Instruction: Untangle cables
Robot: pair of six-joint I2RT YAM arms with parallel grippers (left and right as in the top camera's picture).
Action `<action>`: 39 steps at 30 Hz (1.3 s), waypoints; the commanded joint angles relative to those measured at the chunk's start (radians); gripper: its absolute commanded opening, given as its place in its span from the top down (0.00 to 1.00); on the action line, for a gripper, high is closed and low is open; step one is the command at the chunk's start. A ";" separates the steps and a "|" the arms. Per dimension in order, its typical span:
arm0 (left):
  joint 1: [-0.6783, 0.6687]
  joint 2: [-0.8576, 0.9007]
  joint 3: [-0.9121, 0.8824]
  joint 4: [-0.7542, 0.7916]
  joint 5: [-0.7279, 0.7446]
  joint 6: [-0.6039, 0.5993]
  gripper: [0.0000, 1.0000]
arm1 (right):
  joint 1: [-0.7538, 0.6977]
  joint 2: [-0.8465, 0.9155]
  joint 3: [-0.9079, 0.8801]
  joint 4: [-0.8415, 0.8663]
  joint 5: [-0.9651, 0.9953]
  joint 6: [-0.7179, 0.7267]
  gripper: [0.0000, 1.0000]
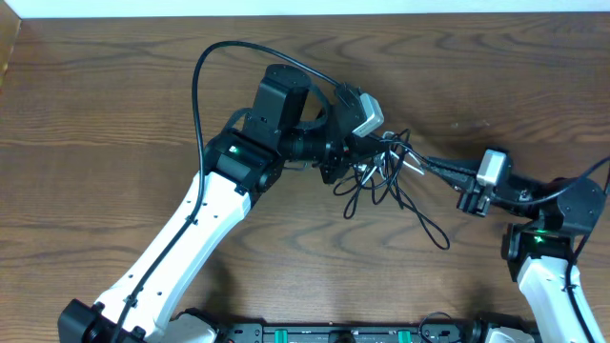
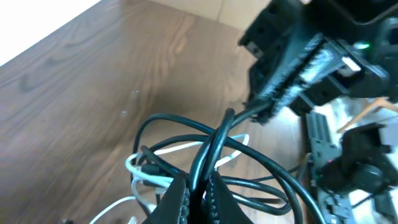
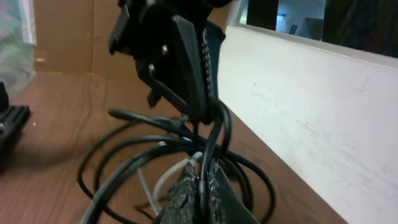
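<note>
Table: wooden top (image 1: 114, 114), beneath the work at centre-right of the overhead view.
Left arm: white and black (image 1: 191, 229), reached in from the lower left to the table centre.
Right arm: (image 1: 553, 276) entered from the lower right, wrist pointed left toward the same spot.
Cables: the tangle (image 1: 381, 181) lay between the two wrists. Loops hung above the table and one loop trailed toward the lower right.
Left gripper: (image 2: 198, 185) fingers pressed together on a black cable (image 2: 211, 146) that rose between them.
Right gripper: (image 3: 200, 186) likewise clamped narrow on a black strand, close beneath the left gripper in the right wrist view.
Same strand: it appeared to run from one grip to the other, though this could not be confirmed.
White cable: (image 2: 140, 174) lay under the black loops, not held by either tool.
Step in hand (judgement): both grips were set on the bundle, ready for a pull apart. The knot was not yet loosened.
Next move (judgement): draw the grippers apart slowly and watch that the loops slide rather than tighten. The white cable is at risk of being dragged along.
</note>
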 commanded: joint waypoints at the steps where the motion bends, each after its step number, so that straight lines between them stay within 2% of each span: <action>1: -0.053 -0.026 0.005 0.011 -0.128 -0.001 0.93 | 0.052 -0.006 0.013 -0.003 0.062 0.048 0.99; 8: -0.151 -0.025 0.005 0.015 -0.312 -0.001 0.93 | 0.084 -0.006 0.013 -0.035 0.134 0.066 0.99; 23: -0.175 -0.025 0.005 0.034 -0.344 0.006 0.93 | 0.083 -0.006 0.013 -0.216 0.230 0.037 0.99; 28: -0.218 -0.025 0.005 0.026 -0.348 0.099 0.93 | 0.084 -0.006 0.013 -0.221 0.256 0.063 0.99; 33: -0.256 -0.025 0.005 0.028 -0.465 0.116 0.92 | 0.086 -0.006 0.013 -0.254 0.256 0.081 0.99; 39: -0.258 -0.024 0.005 0.014 -0.497 0.146 0.92 | 0.086 -0.006 0.013 -0.265 0.256 0.081 0.99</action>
